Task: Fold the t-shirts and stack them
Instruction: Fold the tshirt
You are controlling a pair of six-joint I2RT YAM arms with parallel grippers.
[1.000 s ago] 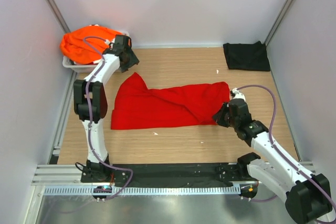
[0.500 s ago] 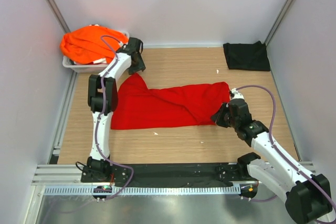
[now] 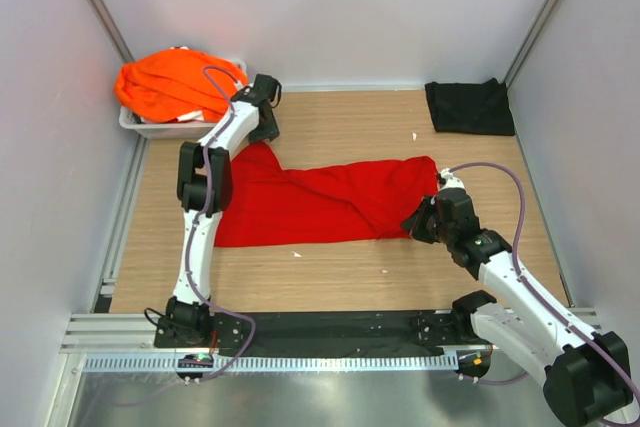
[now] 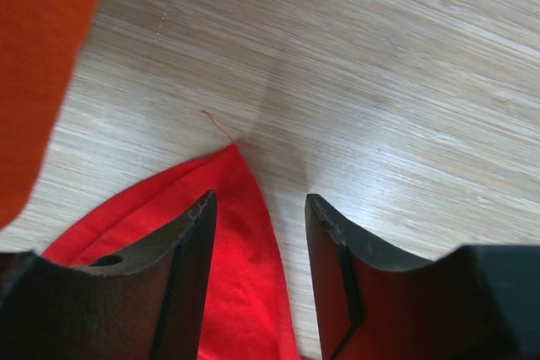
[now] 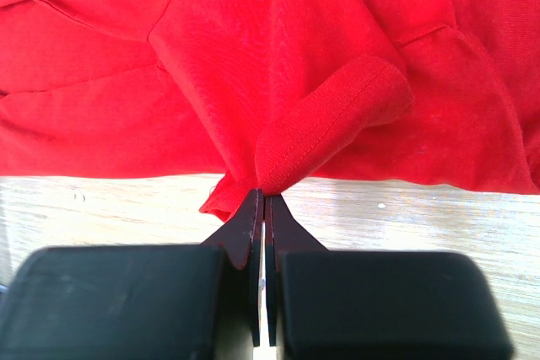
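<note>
A bright red t-shirt (image 3: 310,202) lies rumpled across the middle of the table. My left gripper (image 3: 264,133) is open above the shirt's far left corner (image 4: 229,162), its jaws straddling that corner's right edge. My right gripper (image 3: 416,224) is shut on the near right edge of the red shirt (image 5: 278,166), pinching a rolled hem. Orange t-shirts (image 3: 170,82) are heaped in a grey tray at the far left. A black t-shirt (image 3: 468,106) lies folded at the far right.
The grey tray (image 3: 150,128) stands against the left wall. An orange cloth edge (image 4: 38,65) hangs at the left of the left wrist view. White walls close in the table on three sides. A black strip runs along the near edge (image 3: 330,327).
My left arm has swung right from the tray side and come down over the red shirt's far left corner. My right gripper has kept its hold; the shirt barely moved.
</note>
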